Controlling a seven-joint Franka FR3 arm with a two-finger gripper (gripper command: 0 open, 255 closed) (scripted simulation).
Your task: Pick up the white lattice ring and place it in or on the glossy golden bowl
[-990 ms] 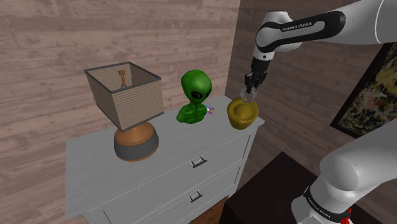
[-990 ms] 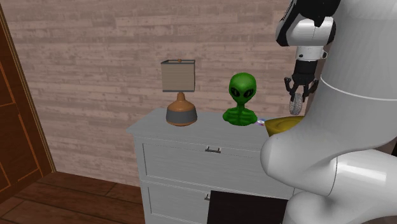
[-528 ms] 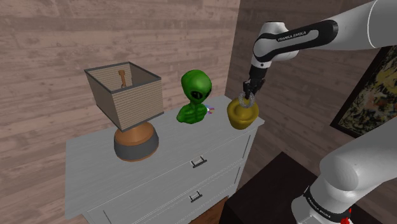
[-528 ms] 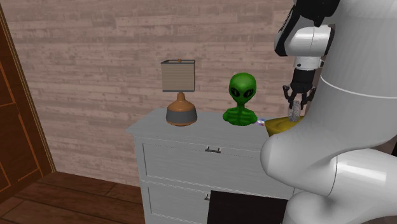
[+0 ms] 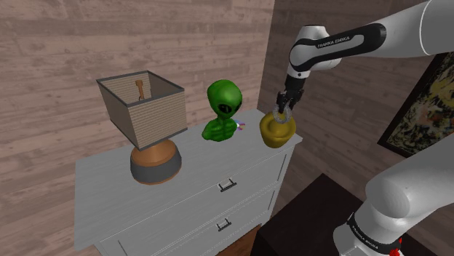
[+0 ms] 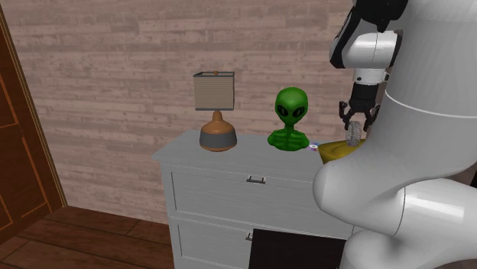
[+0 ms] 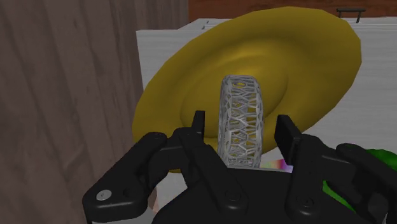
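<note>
The white lattice ring (image 7: 240, 121) stands upright on its edge over the middle of the glossy golden bowl (image 7: 191, 95). My gripper (image 7: 242, 124) is open, with a narrow gap between each finger and the ring. In the shoulder view the gripper (image 5: 283, 104) hangs just above the bowl (image 5: 279, 131), which sits at the right end of the white dresser (image 5: 116, 196), and the ring (image 5: 282, 113) is at the bowl's mouth. In the second exterior view the ring (image 6: 352, 136) shows below the gripper (image 6: 355, 122), and my own arm hides most of the bowl (image 6: 332, 150).
A green alien figure (image 5: 222, 109) stands close beside the bowl on the dresser top. A lamp (image 5: 145, 116) with a square shade stands further along. A wooden wall runs behind the dresser. A framed picture (image 5: 429, 102) hangs to the shoulder view's right. A brown door (image 6: 19, 153) stands at the second exterior view's left.
The gripper came down with the ring onto the bowl's mouth over the last second. Its fingers have since parted a little and no longer clasp the ring.
</note>
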